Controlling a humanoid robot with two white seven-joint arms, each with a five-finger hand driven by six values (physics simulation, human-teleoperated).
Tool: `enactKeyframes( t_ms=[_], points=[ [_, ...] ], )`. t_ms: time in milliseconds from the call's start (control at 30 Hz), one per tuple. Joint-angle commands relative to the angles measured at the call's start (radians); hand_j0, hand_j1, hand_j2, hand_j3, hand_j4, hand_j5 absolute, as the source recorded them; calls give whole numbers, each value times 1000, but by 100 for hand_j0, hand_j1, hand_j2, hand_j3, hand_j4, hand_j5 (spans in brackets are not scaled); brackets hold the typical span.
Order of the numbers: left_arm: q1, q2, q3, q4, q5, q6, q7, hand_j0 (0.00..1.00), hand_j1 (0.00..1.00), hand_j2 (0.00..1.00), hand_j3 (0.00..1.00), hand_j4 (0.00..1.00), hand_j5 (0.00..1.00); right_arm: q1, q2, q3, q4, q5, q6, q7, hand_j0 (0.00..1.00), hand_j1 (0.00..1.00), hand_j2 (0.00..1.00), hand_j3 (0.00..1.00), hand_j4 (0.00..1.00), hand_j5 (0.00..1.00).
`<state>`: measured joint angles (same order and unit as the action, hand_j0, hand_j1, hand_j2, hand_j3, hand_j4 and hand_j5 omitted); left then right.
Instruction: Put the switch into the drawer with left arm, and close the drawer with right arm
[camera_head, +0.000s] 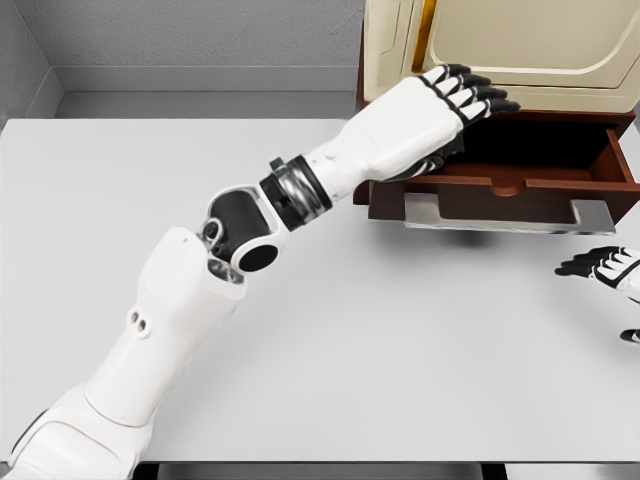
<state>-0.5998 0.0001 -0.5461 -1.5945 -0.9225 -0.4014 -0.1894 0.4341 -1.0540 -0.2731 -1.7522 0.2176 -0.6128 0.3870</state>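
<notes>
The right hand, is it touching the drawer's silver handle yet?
Apart. In the head view, the right hand is held above the table, with a clear strip of bare tabletop between its fingertips and the silver handle of the drawer.

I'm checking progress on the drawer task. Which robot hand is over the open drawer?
The left robot hand: its arm crosses the table and it hovers over the open drawer. The right robot hand sits low at the right edge, outside the drawer.
</notes>
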Motion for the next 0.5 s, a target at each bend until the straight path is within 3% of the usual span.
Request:
enactKeyframes(
  t_ms=[0,33,67,133,233,267,300,367,467],
  points=[
    [0,0,3,-88,10,-172,1,100,100,100,100,100,100,0,-1,0,0,-9,2,0,88,88,88,88,88,88],
    [5,1,9,-136,40,-210,1,100,100,100,100,100,100,0,-1,0,0,-9,2,0,84,84,84,84,84,84],
    [11,87,17,-179,91,-210,2,100,100,100,100,100,100,0,-3,0,0,-10,2,0,78,78,78,78,78,78],
    [17,270,152,-206,195,-210,2,100,100,100,100,100,100,0,-4,0,0,-10,2,-2,70,70,70,70,70,70],
    [184,429,569,-193,252,-210,4,100,100,100,100,100,100,0,5,-3,0,-33,2,-3,65,65,65,65,65,65],
    [276,482,732,-165,258,-210,4,100,100,100,100,100,100,-2,6,-5,-1,-34,2,-37,64,64,64,64,64,64],
    [357,497,822,-117,269,-210,4,100,100,100,100,100,100,-2,6,-5,-1,-34,2,-42,63,63,63,63,63,63],
    [474,561,847,-69,255,-210,1,100,100,100,100,100,100,-12,8,-5,-3,-56,2,-42,64,64,64,64,64,64],
    [488,552,841,139,258,-210,-47,100,100,100,100,100,100,-20,8,-3,-1,-55,2,-40,65,65,65,65,65,65]
  ],
)
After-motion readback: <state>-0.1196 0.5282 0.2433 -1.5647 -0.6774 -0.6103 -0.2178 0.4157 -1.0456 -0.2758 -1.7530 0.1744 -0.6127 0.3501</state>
